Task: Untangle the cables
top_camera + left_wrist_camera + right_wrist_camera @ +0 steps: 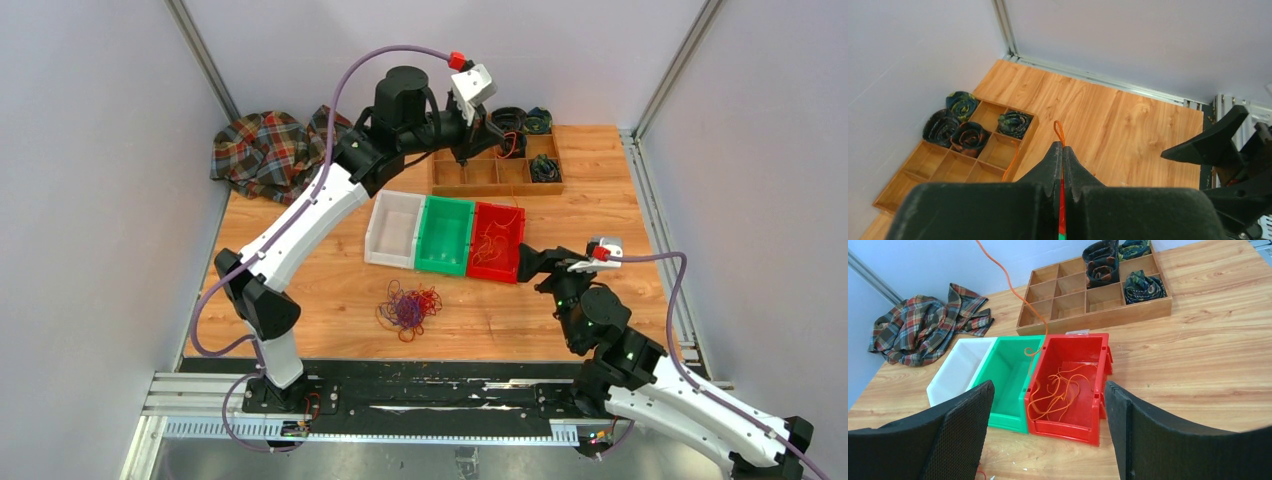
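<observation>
Closest to my lens, the left pincer (1063, 150) is clamped on one orange cable (1059, 131), held high at the far side, with its tail dangling by the red bin (1102, 390). I judge it best to centre over that bin, lower, then release. The right pincer (1048, 390) stands apart beside it, and the tangle (408, 307) lies on the near counter (620, 190).

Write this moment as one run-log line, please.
left end effector: shut on orange cable, held high | right end effector: open, facing red bin | tangle: untouched on table
</observation>
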